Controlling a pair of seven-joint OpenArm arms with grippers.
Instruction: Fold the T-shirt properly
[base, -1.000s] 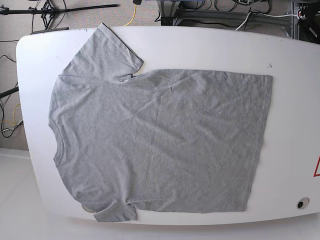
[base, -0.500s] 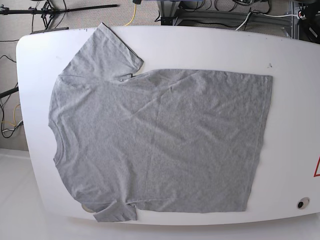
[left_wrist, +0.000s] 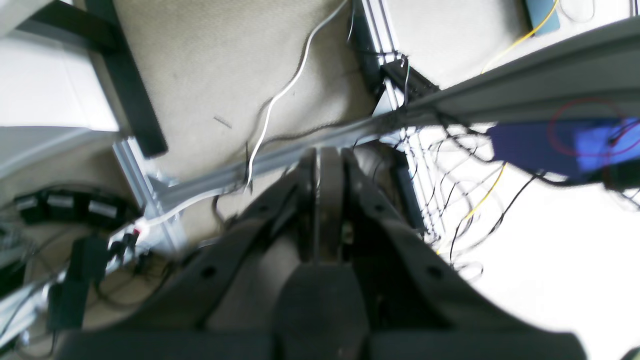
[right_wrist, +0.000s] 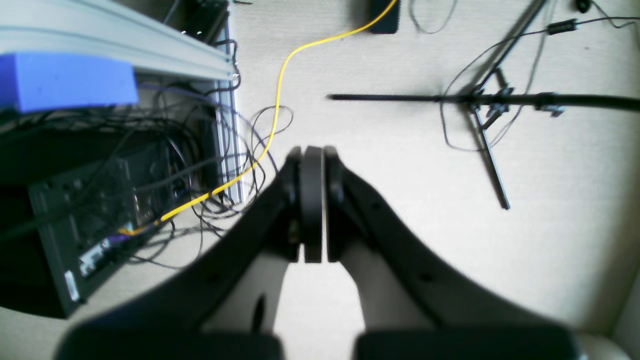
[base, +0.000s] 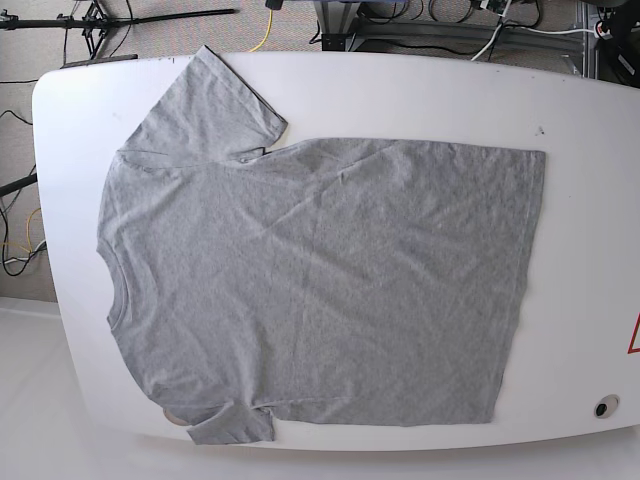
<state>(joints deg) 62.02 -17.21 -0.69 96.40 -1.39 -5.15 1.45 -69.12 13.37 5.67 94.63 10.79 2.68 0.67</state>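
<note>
While the white table (base: 400, 90) carries the whole job, nothing of the folding shows as done: the T-shirt (base: 320, 290) lies spread flat and open across most of the tabletop, collar toward the base view's left edge and hem toward its right. One sleeve is laid out toward the far left corner, and the other sits at the near edge, where it looks partly tucked or hanging over the rim. Only soft creases run across the body, and no layer is doubled over another, so every fold is judged still to come. Neither arm appears in the base view at all, which puts both well clear of the cloth. The wrist cameras look down at carpeted floor, cables and frame rails beside the table, with no grey fabric anywhere in them. Seen from its own camera, the left gripper (left_wrist: 327, 155) has its jaws clenched together on nothing. Likewise the right gripper (right_wrist: 312, 152) is pressed closed and empty, with only floor and a stand beyond it.
</note>
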